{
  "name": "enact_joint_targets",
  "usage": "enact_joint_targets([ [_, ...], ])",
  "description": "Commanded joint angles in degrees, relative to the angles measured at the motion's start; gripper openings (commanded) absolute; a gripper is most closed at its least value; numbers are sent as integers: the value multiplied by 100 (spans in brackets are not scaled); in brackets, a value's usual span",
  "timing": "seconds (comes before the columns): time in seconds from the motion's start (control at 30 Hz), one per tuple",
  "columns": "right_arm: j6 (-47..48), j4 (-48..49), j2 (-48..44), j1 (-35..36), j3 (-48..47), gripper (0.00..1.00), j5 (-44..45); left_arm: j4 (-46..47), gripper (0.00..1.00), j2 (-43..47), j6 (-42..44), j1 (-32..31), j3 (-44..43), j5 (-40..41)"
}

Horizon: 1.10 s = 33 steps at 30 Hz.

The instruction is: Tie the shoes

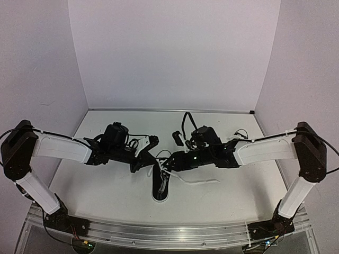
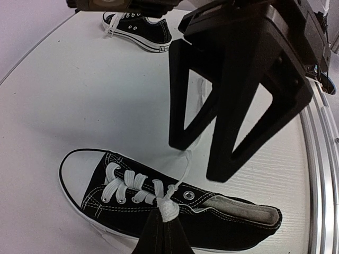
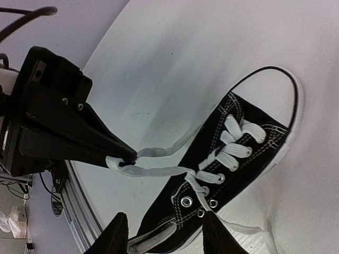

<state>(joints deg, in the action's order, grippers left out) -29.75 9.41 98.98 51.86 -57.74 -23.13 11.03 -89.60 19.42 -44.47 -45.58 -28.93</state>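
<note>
One of the shoes (image 2: 159, 211), a black sneaker with a white toe cap, sits upright mid-table (image 1: 160, 188). My left gripper (image 2: 168, 212) is shut on a bunched bit of its white lace (image 3: 159, 170) just above the top eyelets. That lace is stretched taut sideways from the shoe in the right wrist view. My right gripper (image 3: 165, 238) hovers over the shoe's opening with its fingers (image 2: 222, 159) apart. A loose lace strand (image 3: 204, 203) runs past the right-hand one, not pinched. The other shoe (image 2: 140, 26) lies farther back on the table.
The lace's free end (image 1: 204, 181) trails right across the white table (image 1: 106, 185). The two grippers (image 1: 150, 160) (image 1: 169, 164) nearly touch above the shoe. A metal rail (image 1: 169, 233) edges the table's near side. Purple walls close in the back and sides.
</note>
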Motion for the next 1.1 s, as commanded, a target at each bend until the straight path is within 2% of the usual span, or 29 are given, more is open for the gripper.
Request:
enact_joint_targets([
  [0.0, 192, 459, 280, 36, -442, 41, -139, 170, 0, 227, -35, -9, 25, 72],
  [0.63, 99, 825, 856, 81, -719, 32, -407, 356, 0, 94, 0, -10, 55, 58],
  [0.77, 93, 891, 906, 84, -730, 20, -498, 354, 0, 67, 17, -8, 42, 59],
  [0.87, 116, 900, 937, 85, -730, 0, -573, 351, 0, 37, 24, -9, 41, 64],
  [0.97, 133, 896, 869, 82, -673, 0, -566, 291, 4, 28, 52, -9, 45, 123],
  [1.07, 132, 896, 717, 87, -560, 0, -438, 188, 16, 59, 102, -9, 105, 277],
])
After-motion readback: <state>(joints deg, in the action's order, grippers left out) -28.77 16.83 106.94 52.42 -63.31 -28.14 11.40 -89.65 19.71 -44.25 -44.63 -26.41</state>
